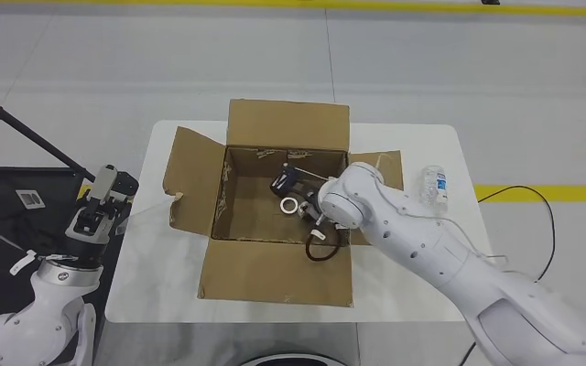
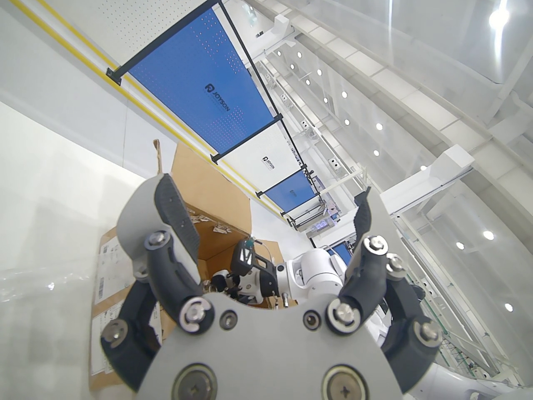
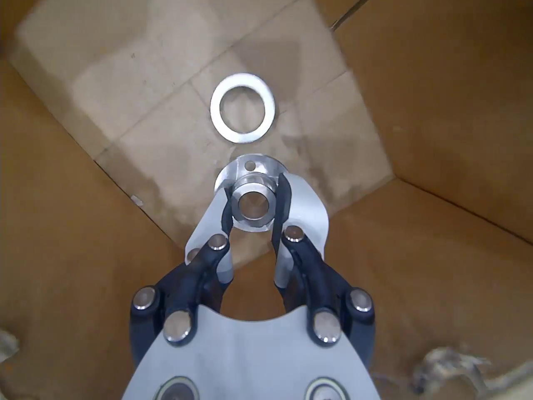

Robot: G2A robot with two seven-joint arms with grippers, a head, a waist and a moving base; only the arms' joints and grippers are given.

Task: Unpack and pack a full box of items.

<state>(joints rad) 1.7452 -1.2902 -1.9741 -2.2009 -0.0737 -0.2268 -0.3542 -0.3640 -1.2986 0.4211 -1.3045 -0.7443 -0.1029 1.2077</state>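
Inside the open brown cardboard box [image 3: 458, 106], my right gripper [image 3: 255, 206] pinches the collar of a shiny flanged metal hub [image 3: 252, 190] beside a flat silver washer [image 3: 242, 108]. The hub looks rigid, weighty and slick, and the collar seems the surest hold. My left gripper [image 2: 266, 193] hangs spread outside the box.

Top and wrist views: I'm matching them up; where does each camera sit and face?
Top view: above the arms, looking down at table and box; left arm, right arm show.
Left wrist view: beside the table, tilted ceilingward; left gripper open.
Right wrist view: inside box, facing its floor; right gripper clamps metal hub.
All share the box.
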